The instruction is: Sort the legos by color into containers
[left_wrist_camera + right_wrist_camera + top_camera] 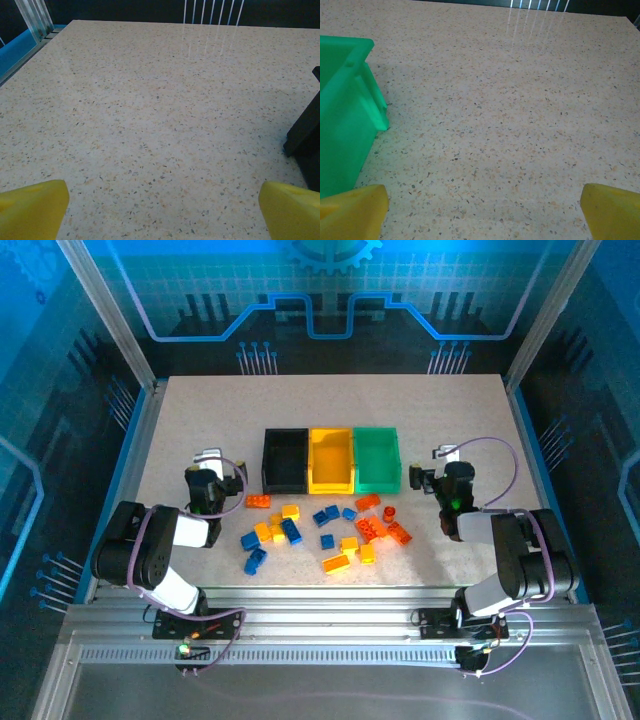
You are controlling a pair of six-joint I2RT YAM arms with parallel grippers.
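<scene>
Left fingers (32, 210) and right fingers (352, 212) spread apart; open table (160, 115) ahead, green bin (345, 100) edge seemingly close.

Black bin (285, 460), yellow bin (331, 460), green bin (377, 460); legos (326, 541) blue, yellow, seemingly orange-red; table (200, 420) speckled beige.

Top view: high at the near edge, looking steeply down, far enough for the whole surface (200, 420). Both wrist views: low, close, facing across it toward the far edge. Left shares the black bin (305, 130) with top; right shares the green bin (345, 115).
</scene>
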